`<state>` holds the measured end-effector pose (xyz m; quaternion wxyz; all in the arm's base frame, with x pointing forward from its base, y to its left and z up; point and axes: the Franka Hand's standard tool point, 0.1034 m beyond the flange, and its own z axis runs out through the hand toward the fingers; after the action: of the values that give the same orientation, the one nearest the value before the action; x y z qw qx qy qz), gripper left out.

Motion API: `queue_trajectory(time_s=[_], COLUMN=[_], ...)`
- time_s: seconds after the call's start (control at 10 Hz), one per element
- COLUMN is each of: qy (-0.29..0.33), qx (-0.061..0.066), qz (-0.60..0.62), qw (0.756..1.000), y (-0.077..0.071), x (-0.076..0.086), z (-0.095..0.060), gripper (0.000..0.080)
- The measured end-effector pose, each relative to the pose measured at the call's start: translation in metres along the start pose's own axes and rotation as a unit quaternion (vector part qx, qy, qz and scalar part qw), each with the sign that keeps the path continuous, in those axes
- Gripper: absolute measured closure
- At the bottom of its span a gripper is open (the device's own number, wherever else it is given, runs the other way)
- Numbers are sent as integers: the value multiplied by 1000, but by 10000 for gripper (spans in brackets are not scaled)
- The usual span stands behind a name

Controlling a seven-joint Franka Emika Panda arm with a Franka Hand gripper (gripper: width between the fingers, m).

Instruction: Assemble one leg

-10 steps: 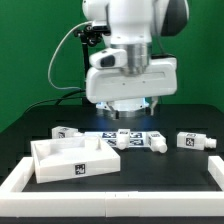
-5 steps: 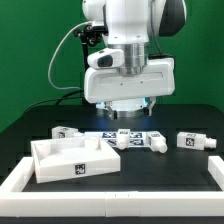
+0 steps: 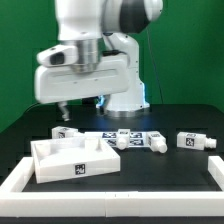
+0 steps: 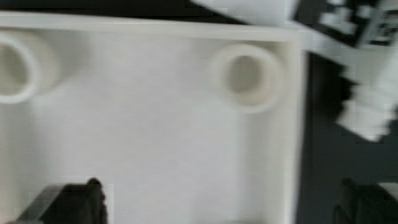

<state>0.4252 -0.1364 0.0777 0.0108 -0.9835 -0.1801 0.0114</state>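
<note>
The white square tabletop part (image 3: 68, 158) lies at the exterior view's left. In the wrist view it (image 4: 143, 130) fills the frame, with two round screw holes (image 4: 249, 76). Several short white legs lie behind it: one (image 3: 65, 132) at the exterior view's left, two (image 3: 152, 142) in the middle, one (image 3: 196, 141) at the exterior view's right. A leg's end (image 4: 366, 108) shows beside the tabletop in the wrist view. My gripper (image 3: 80, 106) hangs above the tabletop, open and empty, its dark fingertips (image 4: 71, 204) spread wide (image 4: 228, 202).
The marker board (image 3: 128, 133) lies flat behind the middle legs. A white rim (image 3: 110, 196) borders the table's front and runs up both sides. The arm's base (image 3: 125, 100) stands behind the parts.
The arm has swung from above the middle of the table to the exterior view's left, so the gripper now hangs over the tabletop part. The parts have not moved.
</note>
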Motion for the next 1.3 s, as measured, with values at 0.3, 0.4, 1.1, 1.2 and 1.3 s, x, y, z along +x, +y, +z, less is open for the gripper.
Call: queue_trajectory(time_s=[0.3, 0.4, 1.1, 1.2, 1.3], qy=[-2, -2, -15, -17, -20], qx=[-1, -1, -13, -14, -11], qz=[2, 2, -28, -26, -25], qw=[1000, 1000, 999, 999, 999], y=[15, 15, 69, 76, 80], x=[1, 0, -7, -11, -7], z=[6, 7, 36, 49, 58], gripper=[151, 151, 151, 151, 151])
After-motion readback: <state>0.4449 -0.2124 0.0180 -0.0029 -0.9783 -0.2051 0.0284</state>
